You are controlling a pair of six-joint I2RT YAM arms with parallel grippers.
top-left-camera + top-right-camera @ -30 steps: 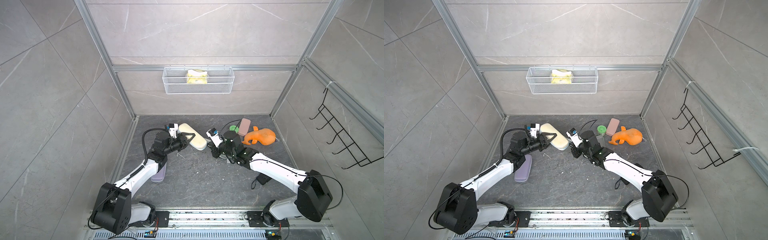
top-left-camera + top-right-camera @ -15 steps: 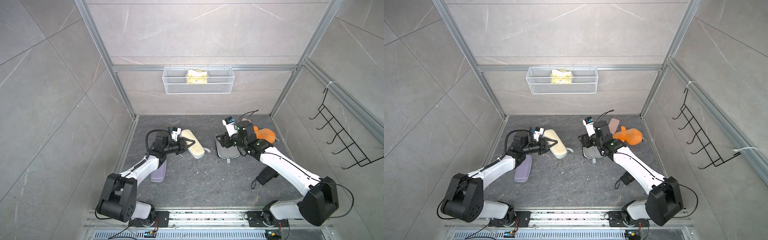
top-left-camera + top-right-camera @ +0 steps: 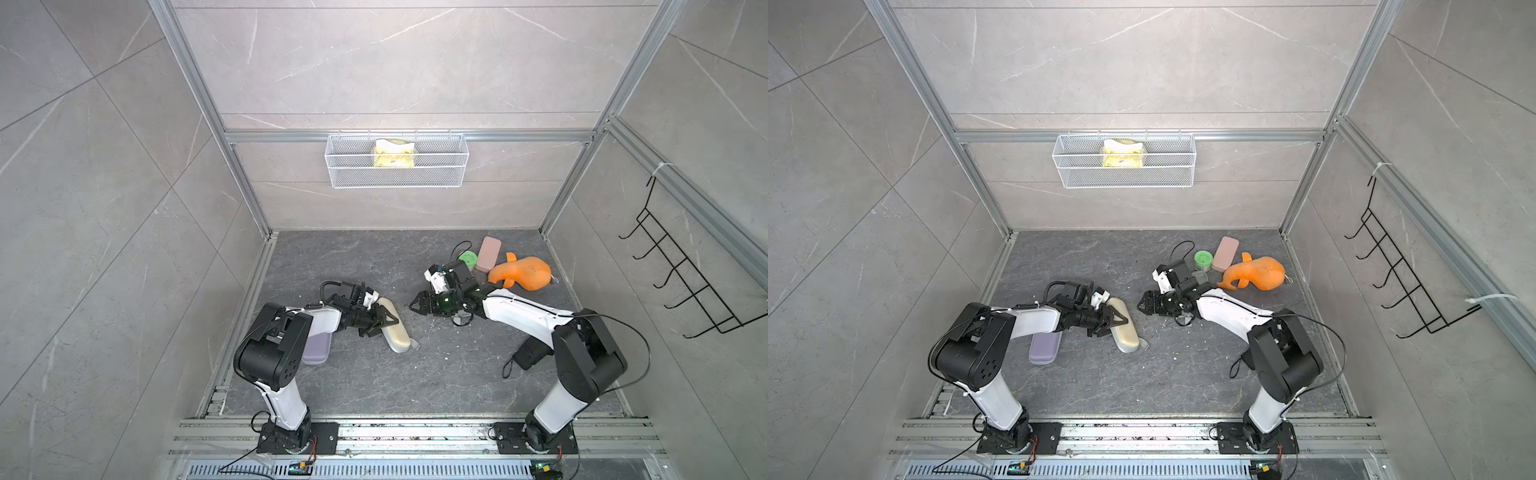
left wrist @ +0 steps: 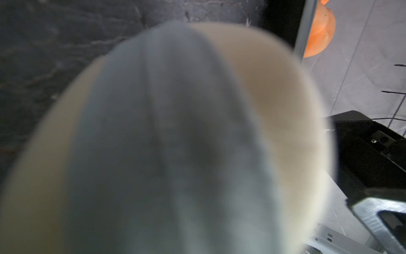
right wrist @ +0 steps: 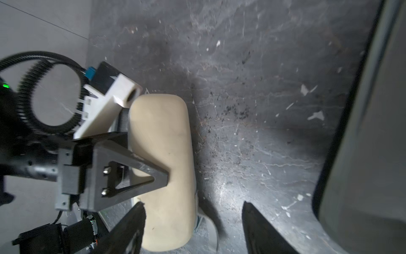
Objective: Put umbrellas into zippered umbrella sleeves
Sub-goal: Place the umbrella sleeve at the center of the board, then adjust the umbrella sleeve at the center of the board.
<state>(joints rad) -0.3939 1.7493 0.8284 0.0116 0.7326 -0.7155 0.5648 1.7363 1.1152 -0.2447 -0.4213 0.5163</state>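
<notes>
The cream sleeve [image 3: 397,332] [image 3: 1126,330] lies zipped shut on the floor. My left gripper [image 3: 383,323] [image 3: 1109,322] is open, its jaws on either side of the sleeve's middle. The sleeve's zip edge [image 4: 175,132] fills the left wrist view. My right gripper [image 3: 415,306] [image 5: 193,204] is open and empty, just right of the sleeve [image 5: 162,154]. A lilac sleeve [image 3: 318,351] [image 3: 1044,347] lies shut under my left arm. The grey lining of an open black sleeve [image 5: 362,132] shows beside my right gripper. A black umbrella [image 3: 528,355] lies under my right arm.
An orange plush toy [image 3: 521,274], a flat pink case [image 3: 488,253] and a green round lid [image 3: 468,258] sit at the back right. A wire basket [image 3: 397,160] hangs on the back wall and a black hook rack [image 3: 685,282] on the right wall.
My right gripper opened, then swung left and down toward the cream sleeve. My left arm drew the cream sleeve toward the front and its jaws widened.
</notes>
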